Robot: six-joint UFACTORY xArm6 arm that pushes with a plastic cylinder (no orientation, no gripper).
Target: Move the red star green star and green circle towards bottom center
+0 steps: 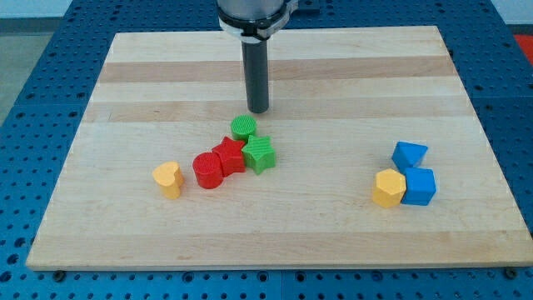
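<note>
My tip (258, 110) has no pincer to open or close, just a bare rod end sitting just above the green circle (243, 127) toward the view's top. The red star (229, 156) and green star (260, 154) are bunched right below it. So the 3 lie straight toward the view's bottom from my tip, with a red cylinder (207, 171) touching the red star. No containers on the board (333, 83).

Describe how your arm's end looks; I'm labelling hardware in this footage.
A straight dark grey cylindrical rod, smooth and unmarked, ending in my tip. It hangs from a wider round mount with a black collar and a light ring beneath it. No cables or jaws visible.
</note>
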